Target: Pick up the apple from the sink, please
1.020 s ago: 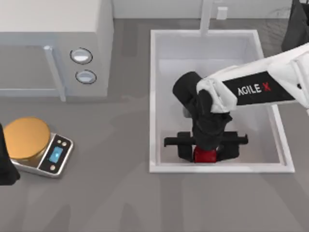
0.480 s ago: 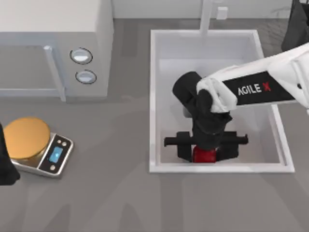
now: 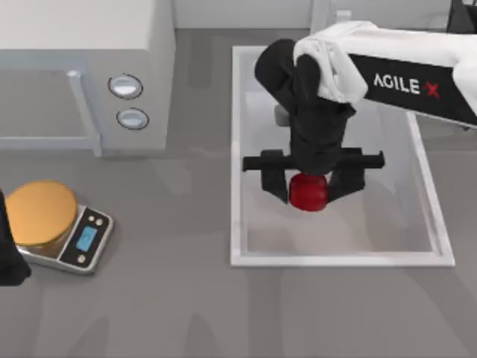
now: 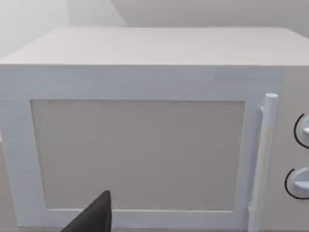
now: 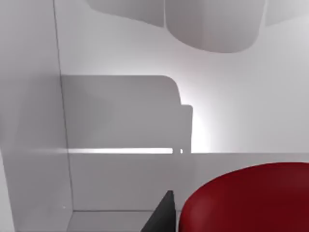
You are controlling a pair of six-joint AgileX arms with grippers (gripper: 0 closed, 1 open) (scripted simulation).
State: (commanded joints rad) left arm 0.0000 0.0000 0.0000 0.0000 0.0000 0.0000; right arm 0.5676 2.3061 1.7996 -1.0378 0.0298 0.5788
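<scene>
There is one apple [image 3: 308,192], a small, glossy, solid red fruit, rounded but a little blocky. It sits between the two dark fingers of the right gripper [image 3: 308,186], which are closed against its left and right sides and hold it. In the top view it lies over the middle of the sink [image 3: 236,149], nearer the left wall than the right. In the right wrist view the apple [image 5: 246,198] shows as a dark red curve with one black finger [image 5: 161,215] touching its side and white sink walls behind it.

There is one sink, a deep white rectangular basin with a raised rim, on the right half of the table [image 3: 171,298]. One pale faucet post [image 3: 319,16] stands at its far edge.

The right arm [image 3: 402,74] reaches in from the far right over the sink. Its white casing carries a black band with white lettering that reads "AGILE X", the X in red.

There is one grey-white microwave [image 3: 82,67] at the far left, with one handle [image 3: 83,112] and two round knobs [image 3: 128,102]. Near the left edge stands one kitchen scale [image 3: 78,239] with an orange plate [image 3: 41,212] and a small blue display [image 3: 86,238]; its writing is too small to read.

The left gripper [image 3: 9,253] is parked at the left edge, beside the scale; whether it is open cannot be told. Its wrist view faces the microwave door [image 4: 137,154].
</scene>
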